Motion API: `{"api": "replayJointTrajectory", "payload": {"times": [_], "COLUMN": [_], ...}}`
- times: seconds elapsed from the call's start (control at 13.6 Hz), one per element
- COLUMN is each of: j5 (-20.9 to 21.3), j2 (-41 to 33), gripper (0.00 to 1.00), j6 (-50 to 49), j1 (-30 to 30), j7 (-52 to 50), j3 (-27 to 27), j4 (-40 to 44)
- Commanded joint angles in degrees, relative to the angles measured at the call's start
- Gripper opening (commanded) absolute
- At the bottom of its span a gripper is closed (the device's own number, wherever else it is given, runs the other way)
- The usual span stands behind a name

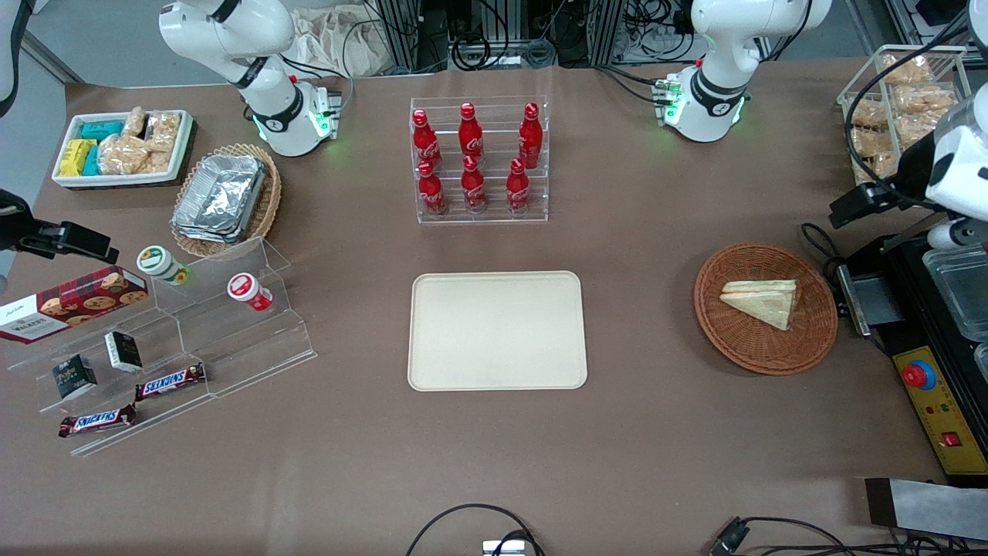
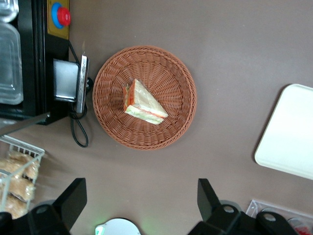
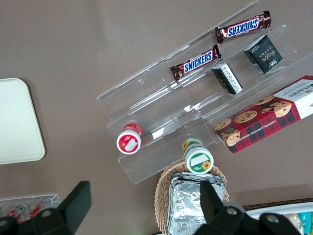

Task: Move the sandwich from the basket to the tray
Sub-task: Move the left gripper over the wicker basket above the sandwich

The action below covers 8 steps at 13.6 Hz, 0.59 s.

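The sandwich (image 1: 762,300), a pale bread wedge with orange and green filling, lies in the round reddish-brown basket (image 1: 741,351) toward the working arm's end of the table. The cream tray (image 1: 497,330) sits flat and bare at the table's middle. My left gripper (image 1: 849,207) hangs high above the table, beside the basket and farther from the front camera than it. From the wrist, the gripper (image 2: 141,196) stands open with nothing between its fingers (image 2: 73,198). It looks down on the sandwich (image 2: 143,103), the basket (image 2: 112,132) and a corner of the tray (image 2: 291,132).
A black machine with a red button (image 1: 918,376) and a cable (image 2: 78,132) stands right beside the basket. A wire rack of bagged snacks (image 1: 895,108) is farther back. A rack of cola bottles (image 1: 478,158) stands farther from the front camera than the tray. An acrylic snack stand (image 1: 177,347) is toward the parked arm's end.
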Motion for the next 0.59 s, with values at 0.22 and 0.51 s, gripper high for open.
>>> {"api": "replayJointTrajectory", "payload": {"times": [0.22, 0.51], "j5": [-4.1, -6.4], "j2": [-3.5, -4.9], "gripper": [1.00, 1.00], "j6": [13.9, 25.5], "j1": [3.0, 3.3], "j7": [-8.8, -12.9], "j3": [1.5, 4.1], "j4": [-13.7, -23.8]}}
